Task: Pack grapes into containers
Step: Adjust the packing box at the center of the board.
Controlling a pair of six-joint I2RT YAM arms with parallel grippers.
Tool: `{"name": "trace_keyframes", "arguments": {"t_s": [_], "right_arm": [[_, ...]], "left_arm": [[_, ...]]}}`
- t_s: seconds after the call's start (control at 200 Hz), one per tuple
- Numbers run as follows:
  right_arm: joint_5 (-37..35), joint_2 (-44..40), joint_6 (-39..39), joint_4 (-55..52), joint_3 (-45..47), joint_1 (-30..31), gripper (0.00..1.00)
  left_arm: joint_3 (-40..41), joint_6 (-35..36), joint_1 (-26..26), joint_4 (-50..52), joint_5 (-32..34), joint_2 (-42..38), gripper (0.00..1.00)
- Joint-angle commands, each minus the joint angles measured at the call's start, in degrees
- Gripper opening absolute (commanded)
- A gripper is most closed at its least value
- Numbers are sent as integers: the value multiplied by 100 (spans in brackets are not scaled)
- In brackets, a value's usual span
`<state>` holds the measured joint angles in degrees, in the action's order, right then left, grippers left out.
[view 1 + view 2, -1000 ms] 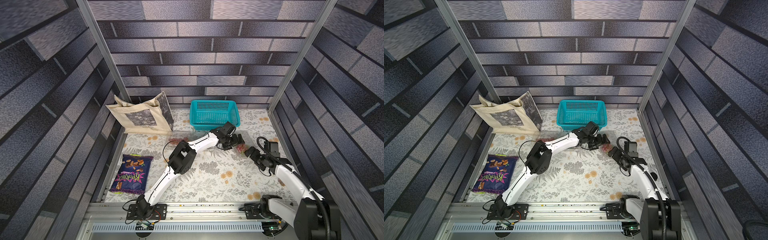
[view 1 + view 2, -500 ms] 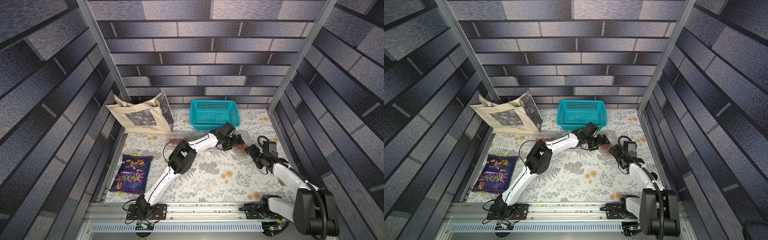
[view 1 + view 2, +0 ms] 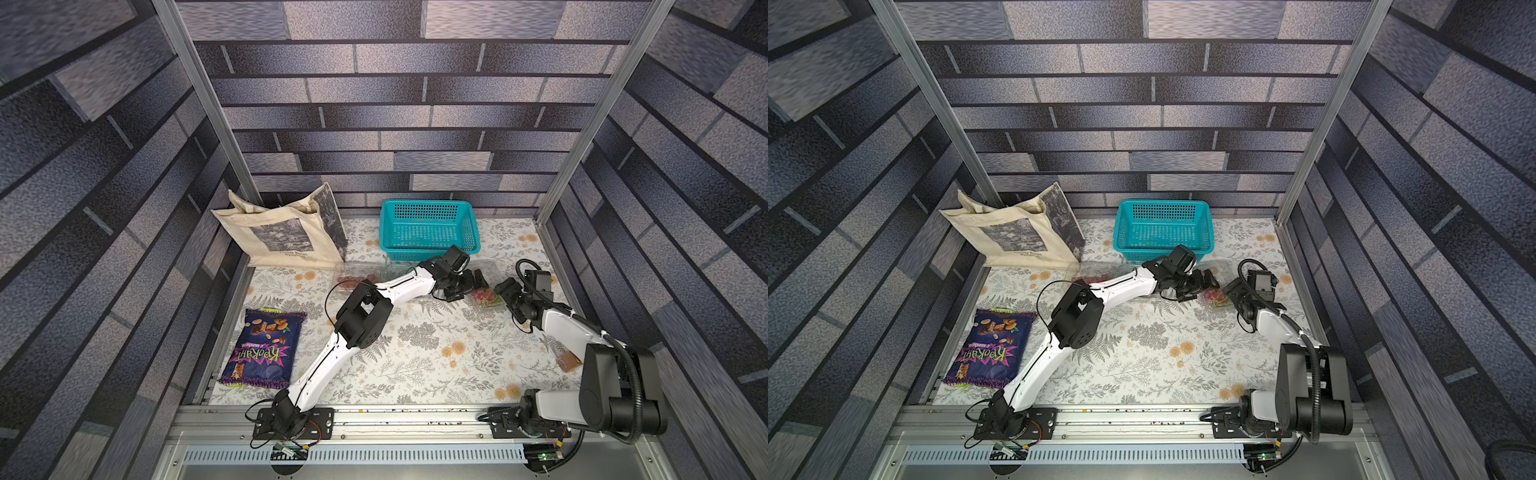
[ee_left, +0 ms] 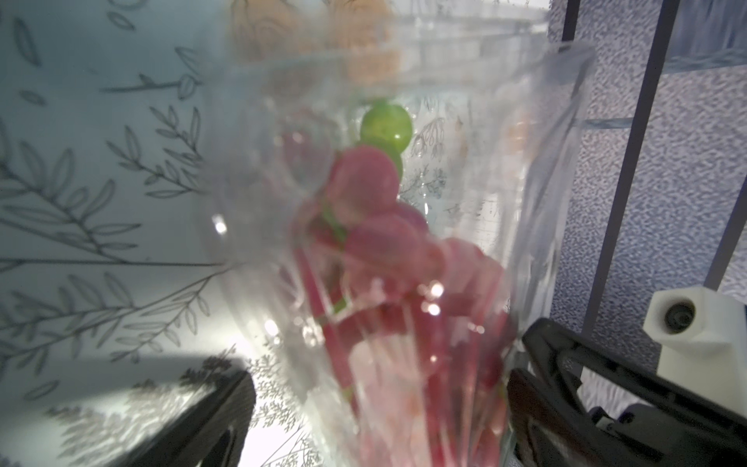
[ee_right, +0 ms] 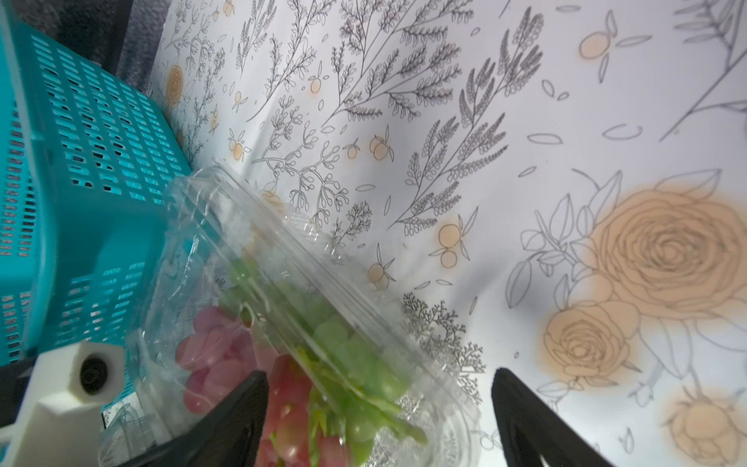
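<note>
A clear container (image 3: 486,298) (image 3: 1217,298) holding red-pink grapes (image 4: 372,242) and green grapes (image 5: 347,351) lies on the floral cloth in front of the teal basket. My left gripper (image 3: 467,286) (image 4: 380,388) is open, its fingers either side of one end of the container. My right gripper (image 3: 505,286) (image 5: 376,388) is open at the opposite end; one finger (image 5: 234,416) overlaps the container wall, and a gap shows beside the other finger. A second container (image 3: 357,276) (image 3: 1090,276) with red grapes lies near the tote bag, partly hidden by my left arm.
The teal basket (image 3: 407,254) (image 5: 81,161) stands just behind the container. A beige tote bag (image 3: 282,237) leans at the back left. A purple snack bag (image 3: 262,349) lies at the front left. A small brown object (image 3: 569,361) sits by my right arm.
My right gripper has moved in towards the container's end and its jaws have narrowed slightly. My left arm has hardly moved.
</note>
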<state>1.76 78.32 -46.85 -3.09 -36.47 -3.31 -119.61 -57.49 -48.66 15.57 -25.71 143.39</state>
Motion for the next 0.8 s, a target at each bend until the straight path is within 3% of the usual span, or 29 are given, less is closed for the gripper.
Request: {"name": "trace_keyframes", "arguments": {"t_s": [0.0, 0.386, 0.791], "right_arm": [[-165, 269, -73, -121, -173, -72, 87], [11, 813, -381, 39, -585, -137, 86], [261, 1496, -116, -415, -1506, -195, 87]], "left_arm": [[248, -24, -29, 197, -38, -237, 100], [563, -189, -273, -69, -92, -310, 100], [654, -385, -558, -353, -129, -283, 100]]}}
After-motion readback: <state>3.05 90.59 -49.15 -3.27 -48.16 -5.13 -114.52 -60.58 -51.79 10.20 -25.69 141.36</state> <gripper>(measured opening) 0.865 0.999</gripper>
